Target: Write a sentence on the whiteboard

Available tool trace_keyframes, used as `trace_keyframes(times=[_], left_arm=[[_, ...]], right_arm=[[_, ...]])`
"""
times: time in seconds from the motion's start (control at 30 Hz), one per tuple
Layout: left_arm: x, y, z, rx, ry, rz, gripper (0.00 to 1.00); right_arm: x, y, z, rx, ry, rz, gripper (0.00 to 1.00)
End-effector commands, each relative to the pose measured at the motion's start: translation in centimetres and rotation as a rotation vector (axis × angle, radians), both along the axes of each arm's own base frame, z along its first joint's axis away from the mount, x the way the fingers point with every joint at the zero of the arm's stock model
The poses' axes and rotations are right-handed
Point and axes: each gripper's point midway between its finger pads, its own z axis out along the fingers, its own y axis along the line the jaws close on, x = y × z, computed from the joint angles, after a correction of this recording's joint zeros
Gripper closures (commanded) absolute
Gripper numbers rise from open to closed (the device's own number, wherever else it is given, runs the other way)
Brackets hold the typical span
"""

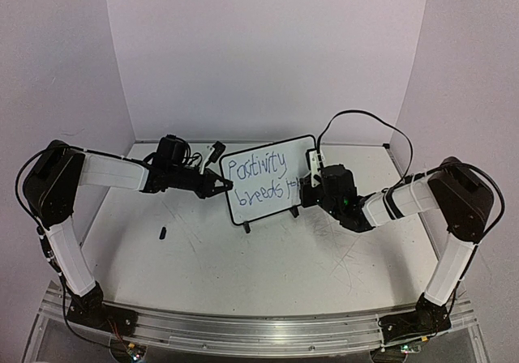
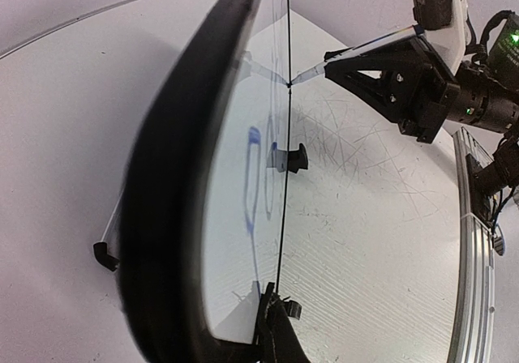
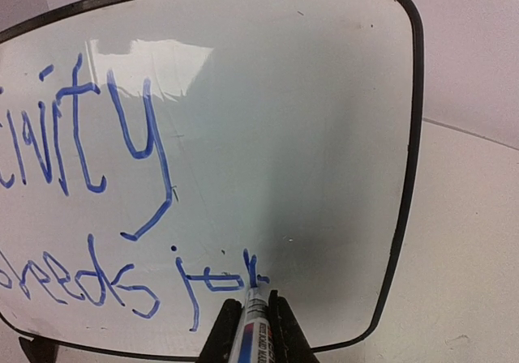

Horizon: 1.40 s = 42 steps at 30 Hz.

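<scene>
Whiteboard (image 1: 298, 156), small, white, rectangular, thin black frame, stands upright mid-table on the scratched white table (image 1: 203, 258), between the arms. Blue handwritten sentence (image 1: 258, 178) looks nearly done; last letter unfinished. Right gripper (image 3: 250, 340) pinches white-barrelled marker (image 3: 254, 310), tip on board. Left gripper (image 1: 216, 186) is clamped on the board's left edge. Risk: pushing too hard tilts the board or slips it in the grip, skewing the stroke.
</scene>
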Motion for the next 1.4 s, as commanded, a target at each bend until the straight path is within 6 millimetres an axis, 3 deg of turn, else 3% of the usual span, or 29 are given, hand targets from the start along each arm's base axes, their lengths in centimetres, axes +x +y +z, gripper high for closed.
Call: trace_keyframes(times=[0.0, 0.27, 0.6, 1.0, 1.13, 1.37], left_arm=[[3.2, 4.5, -5.0, 0.256, -0.058, 0.173, 1.0], [3.1, 4.4, -5.2, 0.256, -0.055, 0.165, 1.0], [3.0, 4.2, -5.3, 0.257, -0.05, 0.158, 1.0], [3.0, 4.3, -5.4, 0.262, -0.051, 0.159, 1.0], [3.0, 4.3, -5.4, 0.263, -0.052, 0.159, 1.0], [3.1, 4.3, -5.2, 0.264, -0.054, 0.161, 1.0]], right_arm=[[1.8, -1.2, 0.6, -0.018, -0.033, -0.061, 1.0], [2.4, -1.8, 1.9, -0.021, -0.063, -0.081, 1.0], [2.9, -0.5, 4.0, 0.018, -0.099, -0.03, 1.0], [3.2, -0.3, 5.8, 0.032, -0.133, -0.03, 1.0], [3.1, -0.4, 5.6, 0.026, -0.129, -0.031, 1.0], [2.3, -0.9, 2.6, 0.013, -0.064, -0.035, 1.0]])
